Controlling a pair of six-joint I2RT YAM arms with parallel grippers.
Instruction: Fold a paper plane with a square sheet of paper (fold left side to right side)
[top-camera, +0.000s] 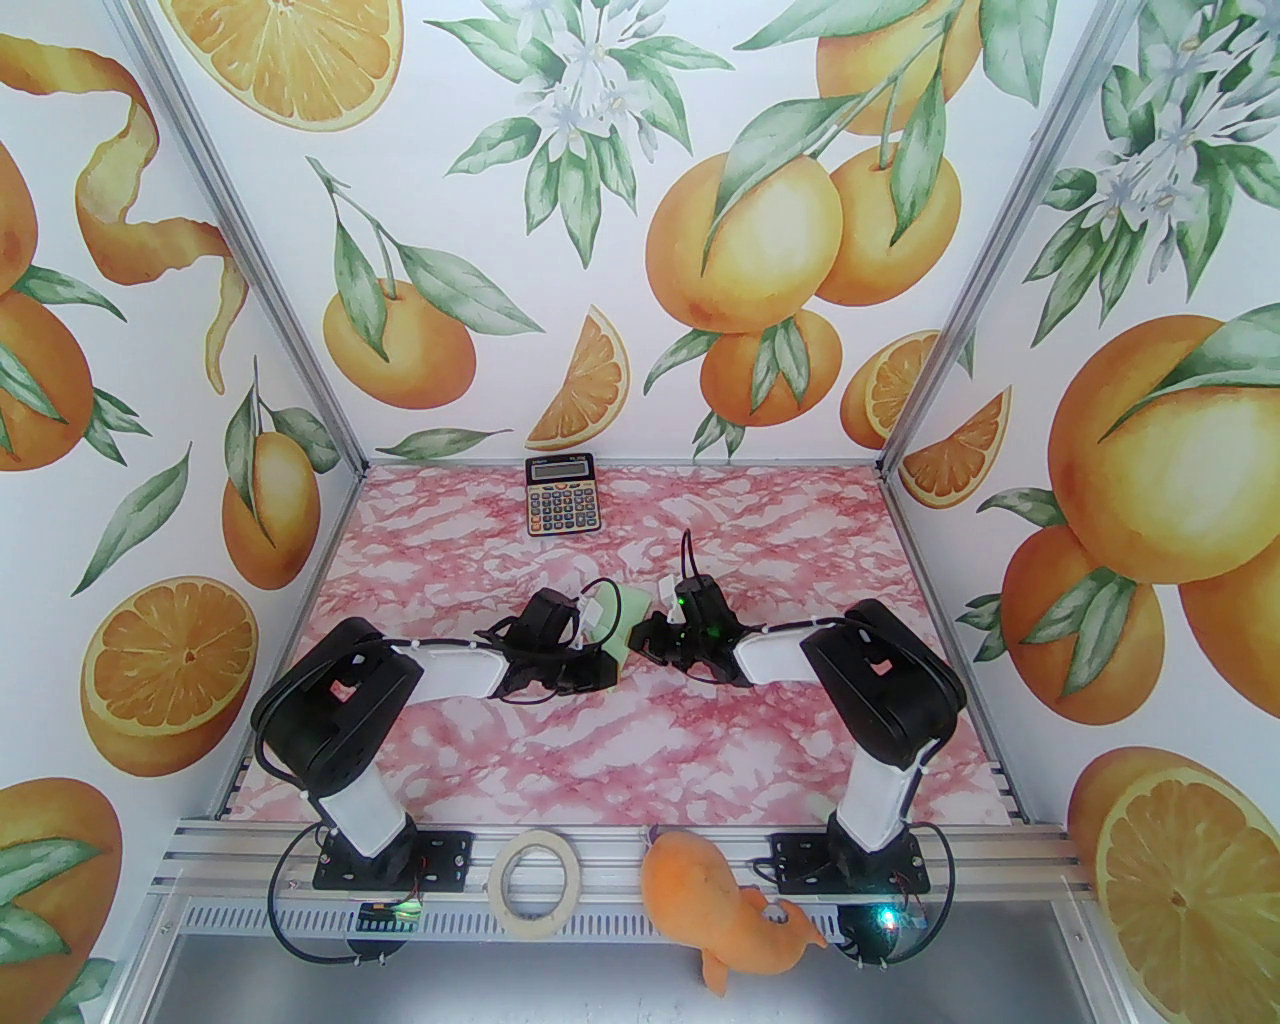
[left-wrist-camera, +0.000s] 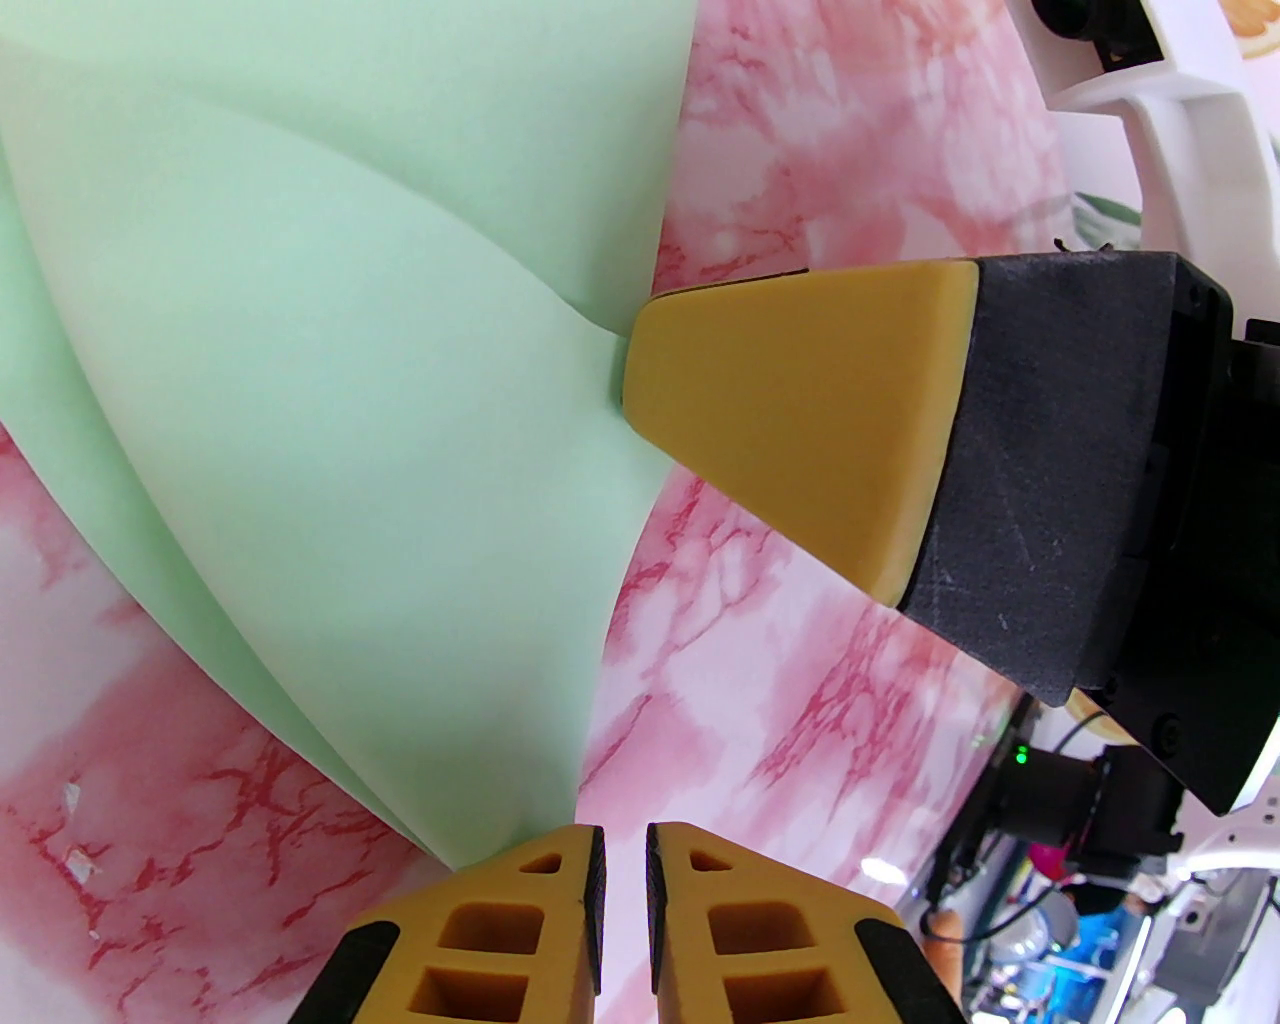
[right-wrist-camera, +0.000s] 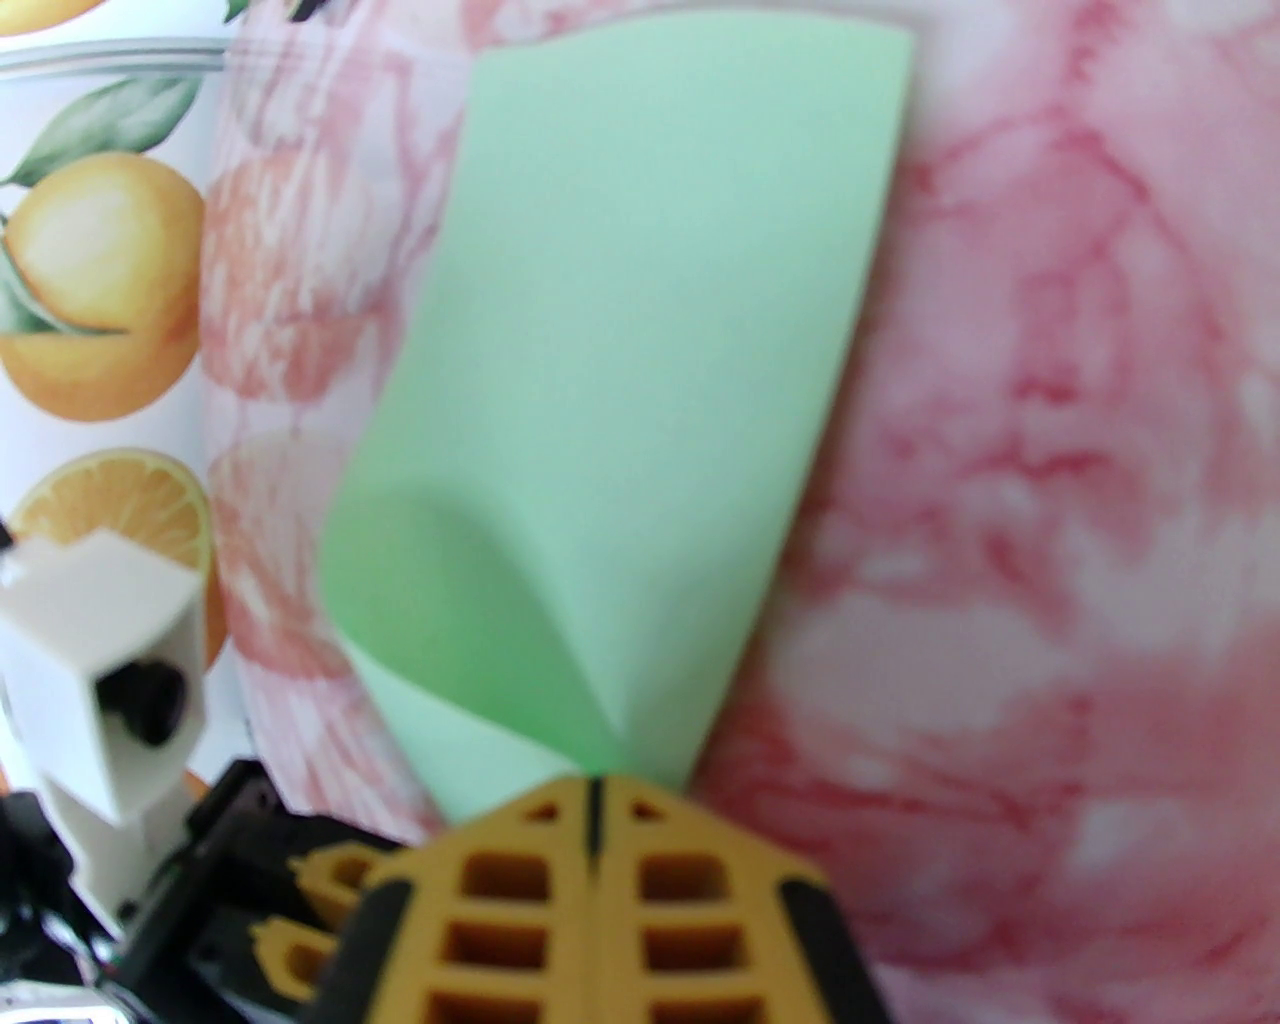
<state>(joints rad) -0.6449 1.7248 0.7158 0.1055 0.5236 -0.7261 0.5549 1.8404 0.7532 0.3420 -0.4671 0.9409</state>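
Note:
The square sheet of paper (top-camera: 628, 625) is pale green and lies mid-table between my two arms, loosely curled over itself in two layers without a flat crease. In the right wrist view the sheet (right-wrist-camera: 640, 350) runs away from my right gripper (right-wrist-camera: 595, 800), which is shut on its near folded corner. The left wrist view shows the sheet (left-wrist-camera: 350, 400) with a right finger (left-wrist-camera: 800, 420) pinching its edge. My left gripper (left-wrist-camera: 622, 870) has a narrow gap with nothing in it; the sheet's lower corner ends just beside its left finger. From above, the left gripper (top-camera: 608, 660) and right gripper (top-camera: 645, 635) nearly meet.
A black-and-orange calculator (top-camera: 560, 495) lies at the table's far edge. A roll of beige tape (top-camera: 540, 880) and an orange plush toy (top-camera: 720, 915) rest on the front rail between the arm bases. Patterned walls close in three sides.

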